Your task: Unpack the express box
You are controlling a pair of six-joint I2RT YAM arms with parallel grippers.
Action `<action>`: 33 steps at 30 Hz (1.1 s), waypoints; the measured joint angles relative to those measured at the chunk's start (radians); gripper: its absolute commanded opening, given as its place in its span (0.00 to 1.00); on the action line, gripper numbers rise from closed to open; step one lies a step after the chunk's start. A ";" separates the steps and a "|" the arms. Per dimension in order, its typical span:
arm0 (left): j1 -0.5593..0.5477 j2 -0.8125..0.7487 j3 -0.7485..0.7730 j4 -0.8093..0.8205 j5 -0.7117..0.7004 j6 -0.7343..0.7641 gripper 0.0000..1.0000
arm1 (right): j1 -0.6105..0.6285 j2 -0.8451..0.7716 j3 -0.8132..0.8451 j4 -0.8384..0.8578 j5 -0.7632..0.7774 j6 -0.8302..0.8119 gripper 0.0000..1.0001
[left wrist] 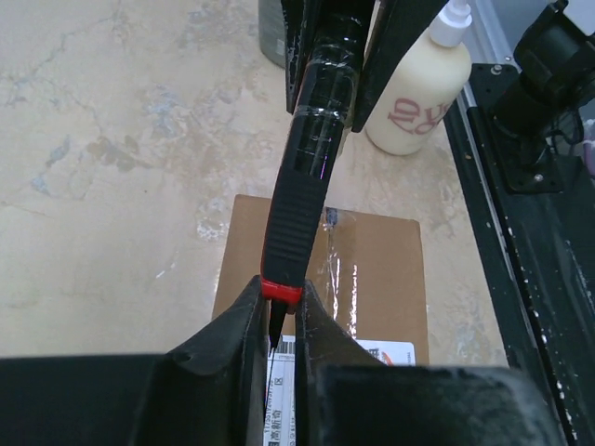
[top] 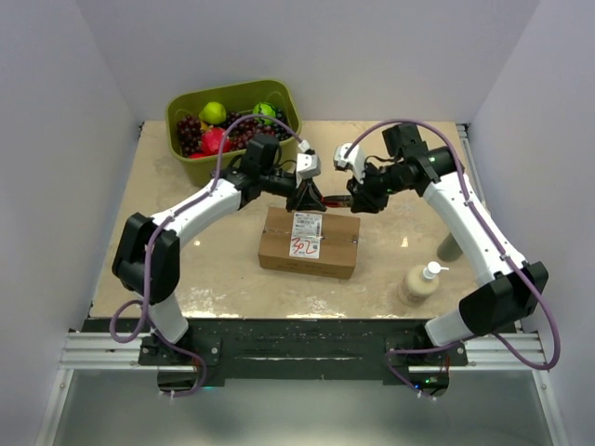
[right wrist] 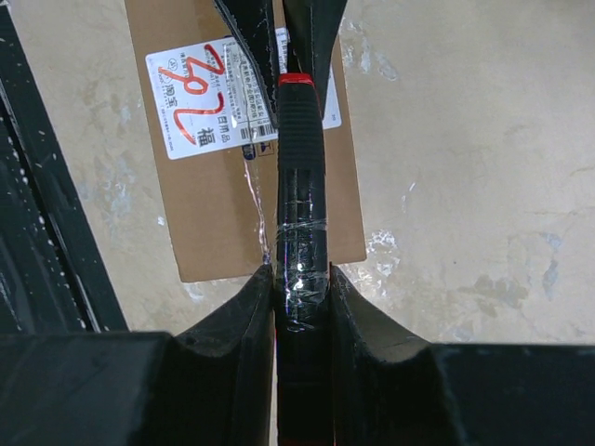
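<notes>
Both on same tool, fwiw. First the right gripper [right wrist: 302, 279]: jaws pinched snug on tape-wrapped handle of long black ribbed cutter [right wrist: 301, 167] with red collar. Then the left gripper [left wrist: 282, 295]: squeezed in tight on other end, fingers [left wrist: 244, 325] gripping right at red collar, thin dark tip poking down between them. Cutter spans between the two, over brown corrugated cardboard express box [top: 335, 249]. Box sits flat mid beige marbled tabletop [top: 232, 279], white label [top: 306, 226] with red scribble facing up.
</notes>
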 measured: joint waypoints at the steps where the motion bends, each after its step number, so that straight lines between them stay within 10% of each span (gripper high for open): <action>1: 0.002 0.006 0.000 0.002 0.013 -0.006 0.00 | 0.000 0.000 0.000 -0.001 -0.002 0.014 0.09; 4: 0.012 0.015 -0.003 0.024 0.057 -0.056 0.00 | -0.001 0.000 0.000 0.007 -0.007 0.076 0.61; 7: 0.045 0.012 -0.053 0.156 0.107 -0.206 0.00 | -0.027 0.000 0.000 0.108 -0.042 0.195 0.77; 17: 0.217 0.013 -0.220 0.790 0.240 -0.839 0.00 | -0.258 -0.009 -0.044 0.482 -0.404 0.592 0.84; 33: 0.156 0.082 -0.154 0.904 0.293 -0.991 0.00 | -0.184 -0.017 -0.192 0.859 -0.610 0.890 0.71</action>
